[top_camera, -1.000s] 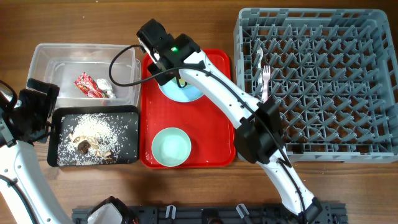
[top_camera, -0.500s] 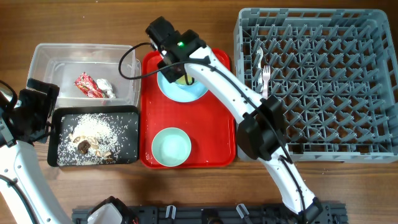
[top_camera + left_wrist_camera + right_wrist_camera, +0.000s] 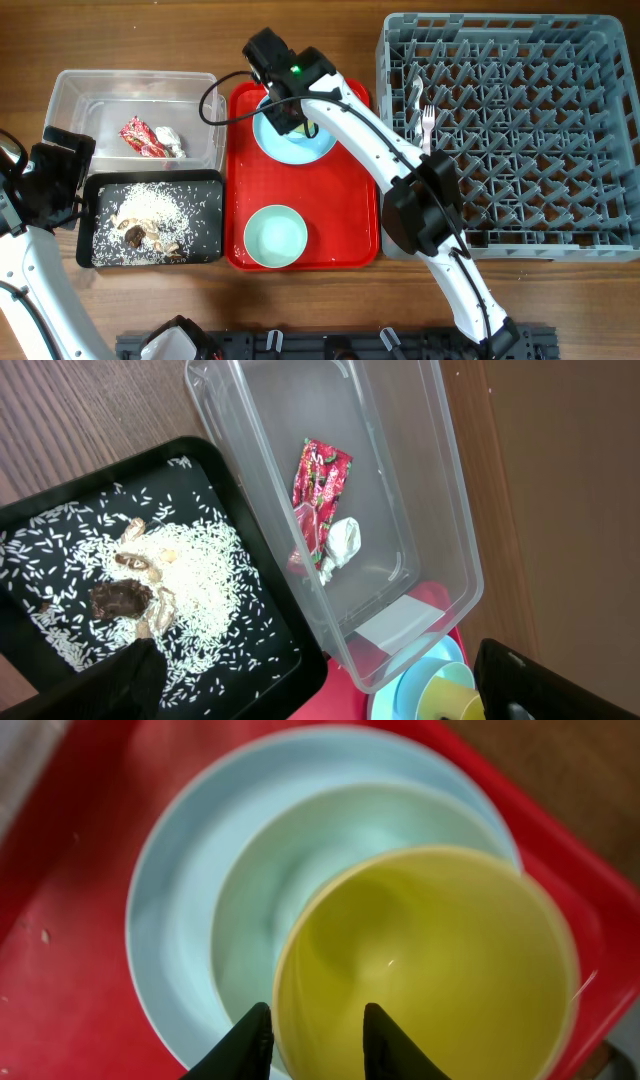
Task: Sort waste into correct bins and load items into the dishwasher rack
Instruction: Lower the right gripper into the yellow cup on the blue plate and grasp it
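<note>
On the red tray, a light blue plate [image 3: 170, 910] holds a small light blue bowl [image 3: 270, 890] with the yellow cup [image 3: 430, 970] in it. My right gripper [image 3: 315, 1015] hangs over the plate [image 3: 300, 145], open; one finger is outside the cup's rim, the other inside, apart from the wall. A pale green bowl [image 3: 275, 236] sits nearer the front. The red wrapper [image 3: 318, 485] and white tissue [image 3: 340, 540] lie in the clear tub [image 3: 95, 85]. Rice with brown scraps [image 3: 150, 210] covers the black tray [image 3: 212, 180]. My left gripper [image 3: 55, 175] is open beside both bins. A white fork [image 3: 428, 122] stands in the grey rack [image 3: 520, 130].
The red tray [image 3: 350, 200] lies between the bins and the rack. The right arm stretches from the front edge diagonally across the tray's right side. The rack fills the right half of the table.
The right gripper has shifted right over the plate onto the yellow cup, and its jaws have narrowed. The left arm has not moved.
</note>
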You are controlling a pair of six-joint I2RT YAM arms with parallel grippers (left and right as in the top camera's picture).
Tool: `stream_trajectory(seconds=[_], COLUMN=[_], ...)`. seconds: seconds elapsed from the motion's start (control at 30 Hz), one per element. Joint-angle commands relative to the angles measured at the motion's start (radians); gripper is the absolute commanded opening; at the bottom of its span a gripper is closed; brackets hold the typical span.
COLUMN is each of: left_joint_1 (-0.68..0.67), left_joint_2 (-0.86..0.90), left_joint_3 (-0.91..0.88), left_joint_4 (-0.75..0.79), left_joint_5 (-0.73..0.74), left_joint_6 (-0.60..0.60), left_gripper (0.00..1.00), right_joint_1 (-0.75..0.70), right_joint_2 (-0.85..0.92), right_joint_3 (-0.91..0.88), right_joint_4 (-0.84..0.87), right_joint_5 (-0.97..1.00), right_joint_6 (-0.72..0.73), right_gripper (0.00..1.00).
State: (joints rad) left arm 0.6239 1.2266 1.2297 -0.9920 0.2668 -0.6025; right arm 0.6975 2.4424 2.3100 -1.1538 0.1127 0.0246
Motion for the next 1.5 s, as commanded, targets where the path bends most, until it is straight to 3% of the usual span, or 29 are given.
stream_trajectory(seconds=[0.0,0.07,0.13,0.57,1.47], left_joint_1=[0.005,0.005,0.005,0.005,0.005], left_joint_2=[-0.002,-0.002,-0.002,-0.002,-0.002], left_joint_3=[0.014,0.014,0.014,0.014,0.014], left_joint_4=[0.000,0.000,0.000,0.000,0.000], left_joint_5=[0.001,0.001,0.001,0.001,0.001], left_joint_6=[0.023,0.023,0.023,0.023,0.023], left_gripper=[1.00,1.00,1.00,1.00,1.00], right_joint_1=[0.003,0.003,0.003,0.003,0.003], right_joint_2=[0.021,0.021,0.020,-0.027,-0.098], right_joint_3=[-0.064,-0.067,-0.063,-0.037,-0.041], right_joint_4=[0.024,0.024,0.029,0.055,0.020], right_joint_5=[-0.008,-0.008,-0.008,0.005,0.002], right_joint_6=[0.004,0.005,0.004,-0.029,-0.051], right_gripper=[0.29,0.21,0.19,0.27,0.28])
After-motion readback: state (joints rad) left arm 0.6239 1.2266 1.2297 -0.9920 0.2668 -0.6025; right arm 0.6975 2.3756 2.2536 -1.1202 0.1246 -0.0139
